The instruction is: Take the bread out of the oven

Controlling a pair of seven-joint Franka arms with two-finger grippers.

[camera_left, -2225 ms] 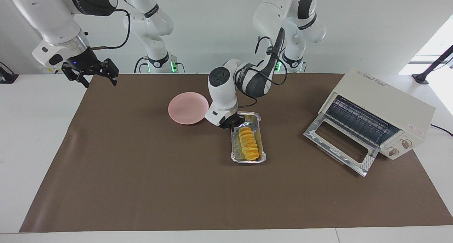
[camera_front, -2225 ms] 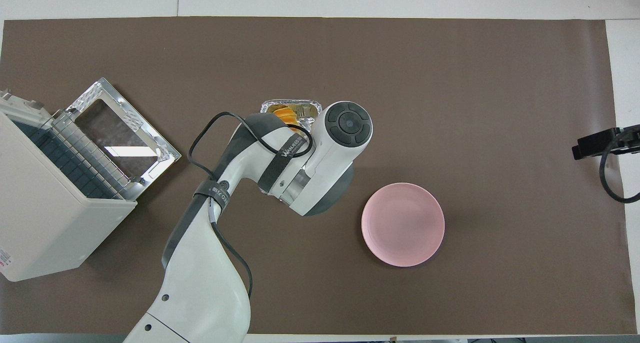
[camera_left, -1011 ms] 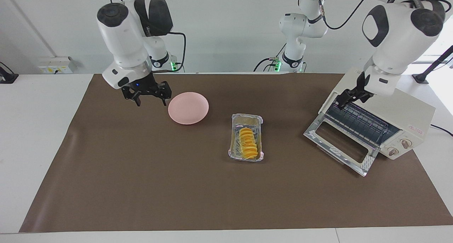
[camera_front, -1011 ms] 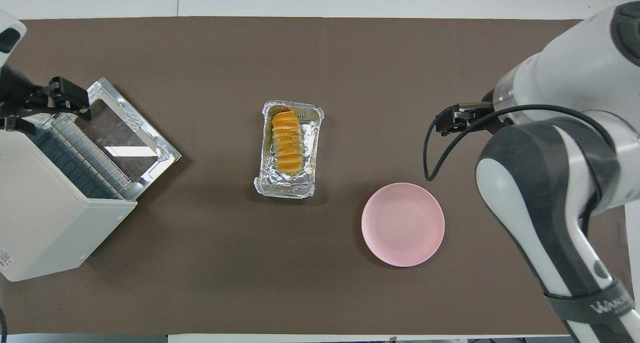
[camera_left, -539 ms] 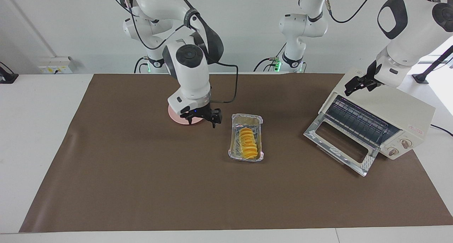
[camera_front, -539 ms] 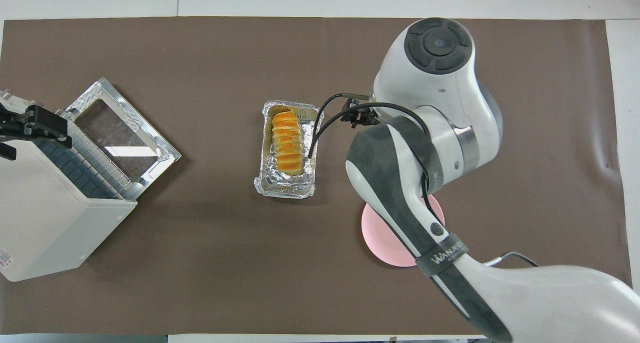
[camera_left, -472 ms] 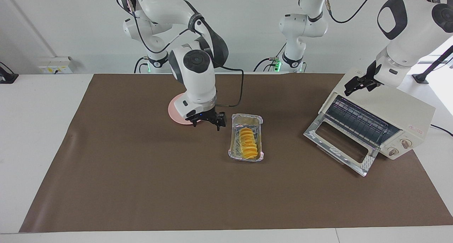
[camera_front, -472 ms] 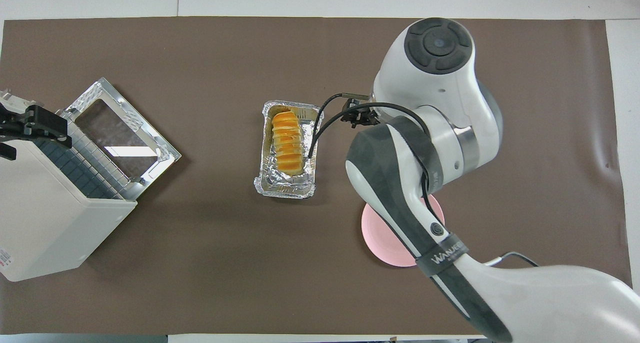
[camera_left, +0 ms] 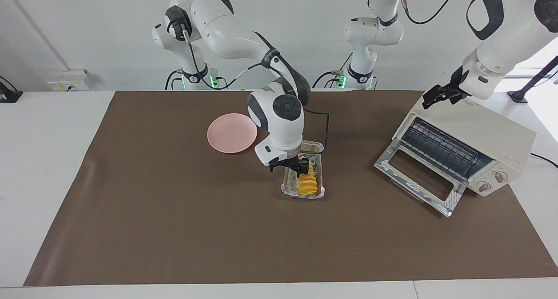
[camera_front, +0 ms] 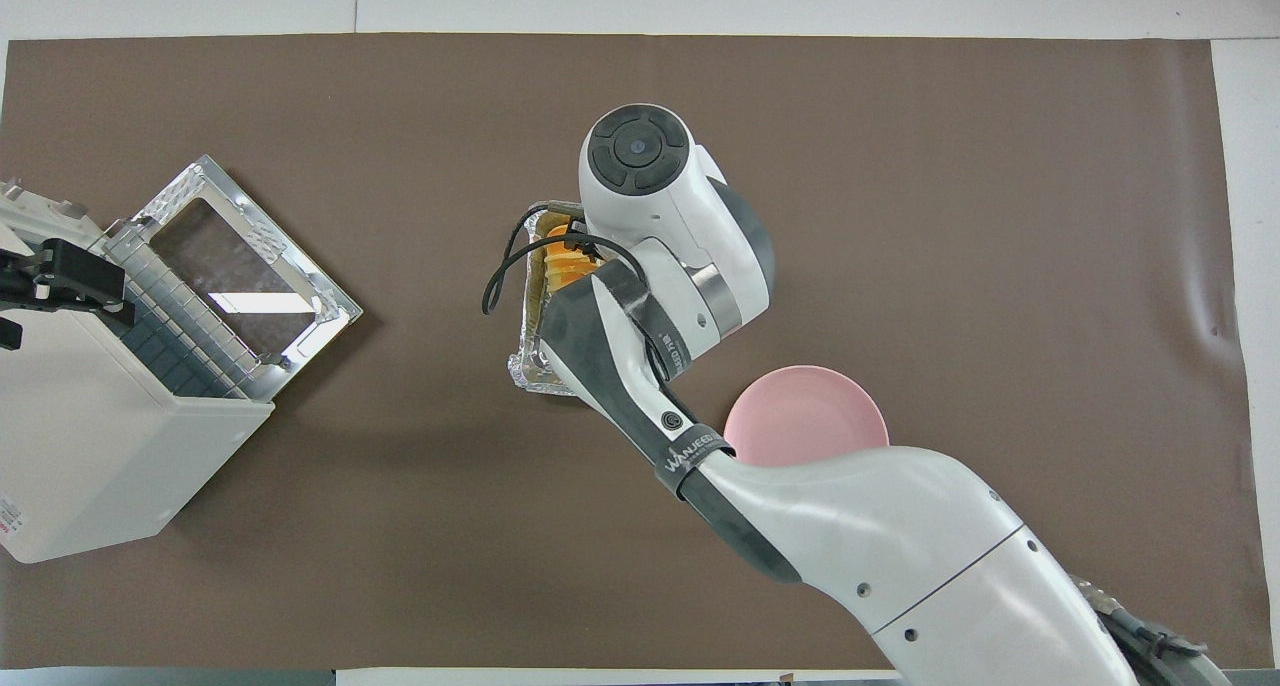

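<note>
Facing view: your right pincer [camera_left: 289, 165] hangs released over the bread [camera_left: 307, 182] — left pincer [camera_left: 439, 96], also released, above the oven [camera_left: 479, 133].

Both arms are done in glossy white shells with dark grey joint bands and round black caps at the joints. Black cables are looped loosely along the links and strapped down, with a black band lettered in white on the right arm. Small black grippers are fitted, and green lights are seen at both bases.
</note>
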